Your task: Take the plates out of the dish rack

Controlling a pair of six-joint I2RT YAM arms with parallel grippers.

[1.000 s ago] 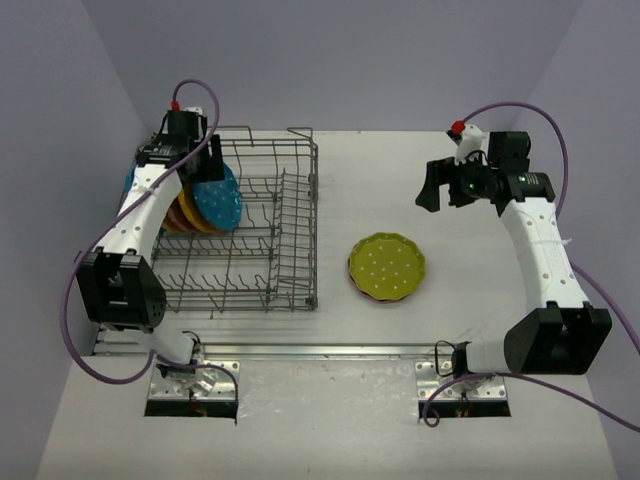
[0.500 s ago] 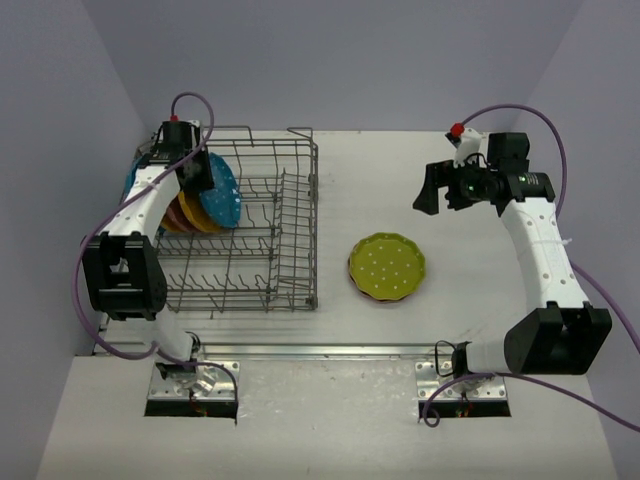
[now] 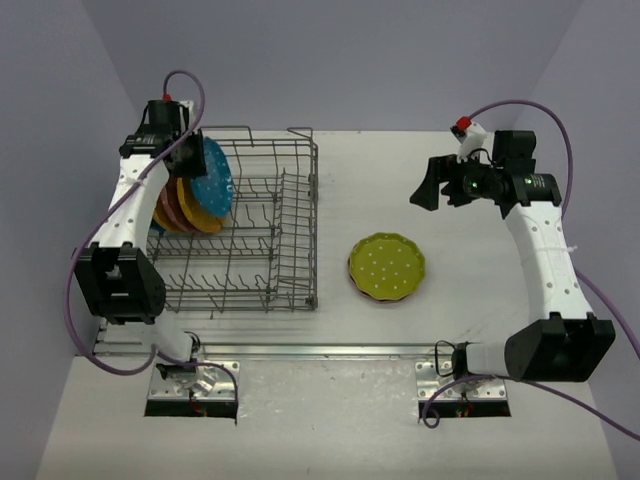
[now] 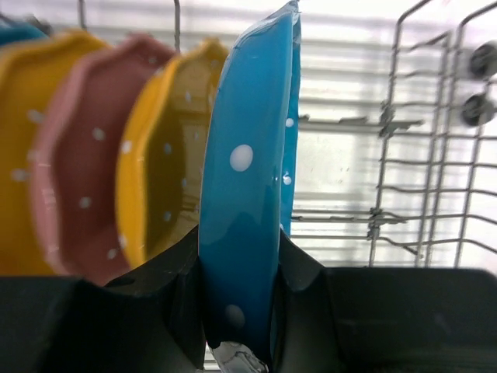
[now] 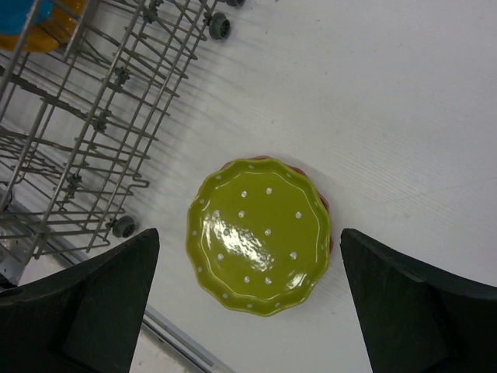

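This is a robotics lab cell rather than a home kitchen. A plain white bench is boxed in by bare lavender-grey walls. The left arm and right arm are fixed to metal mounting brackets at its near edge. Purple cables loop from them, and a wire dish rack and dotted plates sit on the bare top.

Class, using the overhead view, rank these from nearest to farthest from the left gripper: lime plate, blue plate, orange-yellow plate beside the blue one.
1. The blue plate: clamped in the left gripper, at the far-left end of the dish rack.
2. The orange-yellow plate: standing in the rack, right beside it.
3. The lime plate: flat on the table, right of the rack.
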